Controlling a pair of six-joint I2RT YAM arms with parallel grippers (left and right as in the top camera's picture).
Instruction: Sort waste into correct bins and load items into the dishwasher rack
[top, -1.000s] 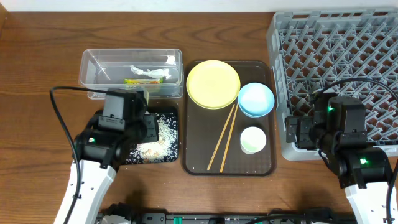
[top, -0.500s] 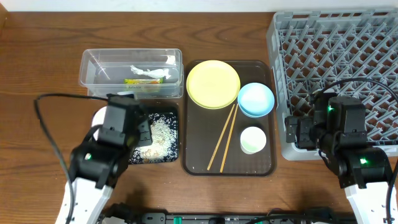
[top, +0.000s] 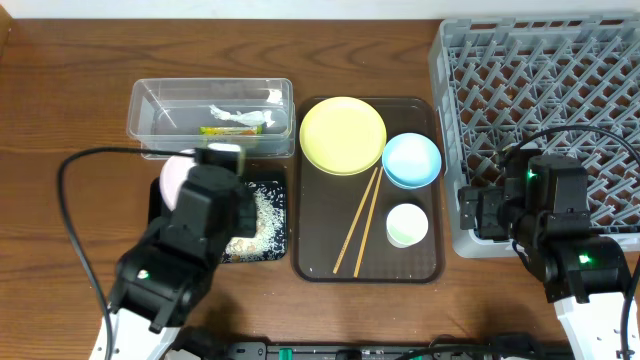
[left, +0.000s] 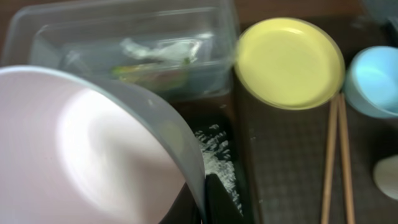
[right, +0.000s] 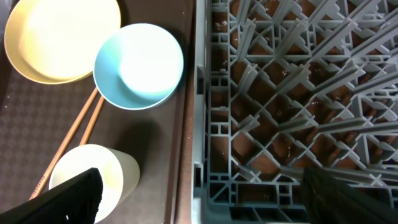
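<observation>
Left claw (left: 205, 200) grasps the pink bowl (left: 81, 155) by its rim, above the black tub (top: 272, 252) of rice (top: 262, 210). Bowl looks rigid, slick and breakable; rim pinch suits. Right claw (right: 205, 194) spread, empty.

over the last second the left arm (top: 165, 265) has swung round: its elbow has dropped back toward the near table edge, and the arm now slants from lower left up to upper right. the white bowl (top: 176, 176) in the left gripper (left: 208, 200) has come out from under the wrist, with far more of its pinkish side showing, up by the front wall of the clear tub (top: 140, 125).
</observation>
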